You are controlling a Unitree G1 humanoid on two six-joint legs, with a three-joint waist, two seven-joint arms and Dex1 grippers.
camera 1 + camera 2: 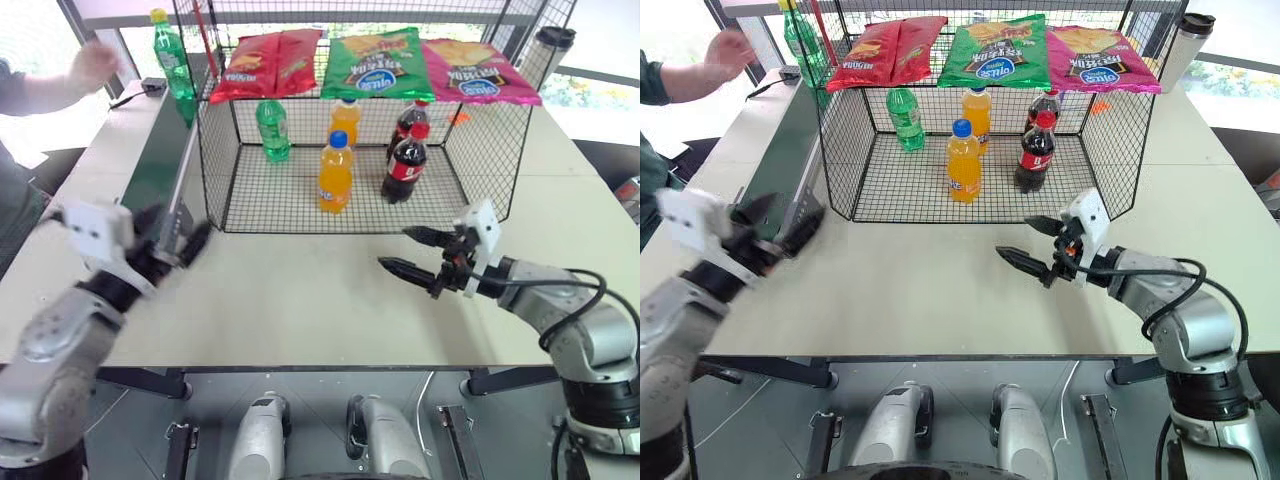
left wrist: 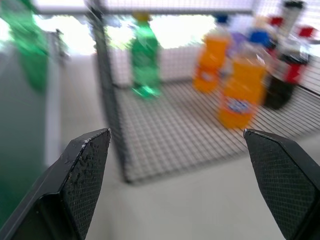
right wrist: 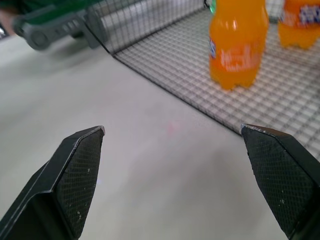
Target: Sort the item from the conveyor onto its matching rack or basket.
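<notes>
Both pincers gape wide and hold nothing: the left pincer [image 1: 178, 238] hovers by the conveyor [image 1: 160, 160], the right pincer [image 1: 415, 250] above the table [image 1: 300, 300]. The yellow-capped green bottle [image 1: 172, 55] stands upright far along the conveyor, outside the wire basket [image 1: 480, 170].

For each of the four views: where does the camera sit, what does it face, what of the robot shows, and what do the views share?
Left eye: on the head, looking down at the table; left gripper, right gripper.
Right eye: beside it, same scene, wire basket.
Left wrist: along open fingers toward the basket's corner, conveyor alongside.
Right wrist: along open fingers toward the basket's front.
Shared: the nearest orange bottle.
</notes>
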